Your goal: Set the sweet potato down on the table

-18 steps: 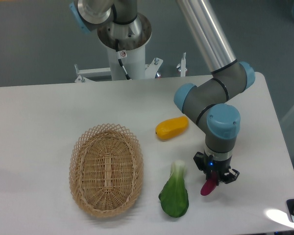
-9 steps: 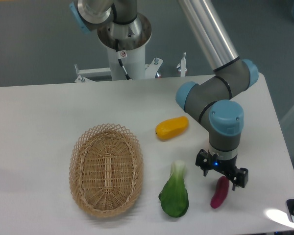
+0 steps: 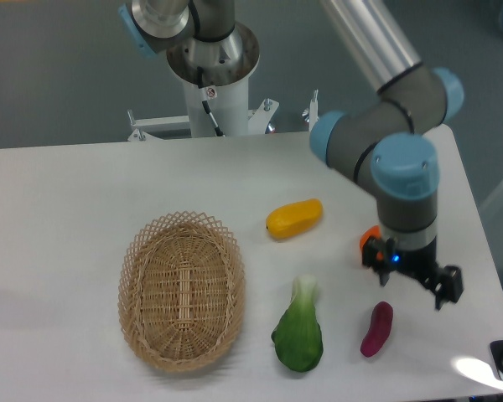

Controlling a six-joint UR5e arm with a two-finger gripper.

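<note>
Sweet potato (image 3: 376, 329) lay flat on the table (image 3: 59, 218), near the front right corner, free of any contact with the arm; the gripper (image 3: 415, 280) stood just above and to the right of it, jaws spread apart and holding nothing. A leafy green vegetable (image 3: 299, 331) rested just to the left of the sweet potato; a yellow-orange oblong fruit (image 3: 294, 218) lay further back; a small patch of an orange object (image 3: 368, 238) showed behind the wrist, mostly hidden. An oval wicker basket (image 3: 182, 289) sat on the left half of the surface, well apart from the sweet potato. The tabletop was white, smooth and matte; a bright reflection marked its front right corner. Behind the table stood the arm's grey base column (image 3: 214, 71) on a white pedestal; the floor beyond was dull grey-green.
</note>
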